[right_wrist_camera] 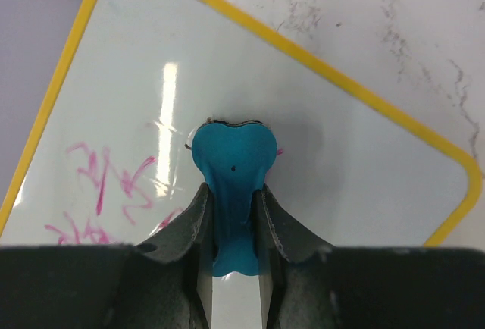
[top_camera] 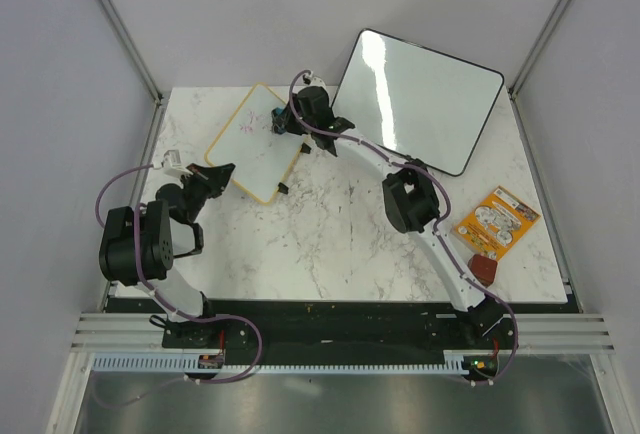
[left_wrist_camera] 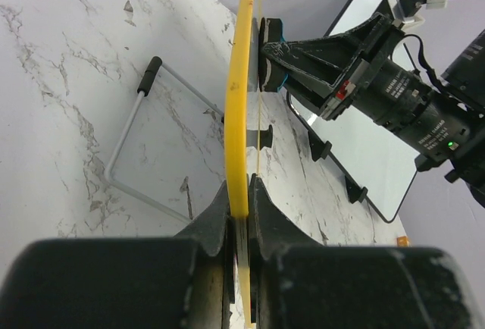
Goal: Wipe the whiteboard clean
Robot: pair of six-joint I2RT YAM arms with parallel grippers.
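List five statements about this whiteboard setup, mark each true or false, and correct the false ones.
1. The left gripper is shut on the edge of the whiteboard. True.
2. The right gripper is empty. False: it holds a blue eraser at the board's face.
3. Pink writing shows on the whiteboard. True.
4. The black-framed board has writing. False: it is blank, with glare only.
5. The orange packet lies on the whiteboard. False: it lies on the table, well apart.
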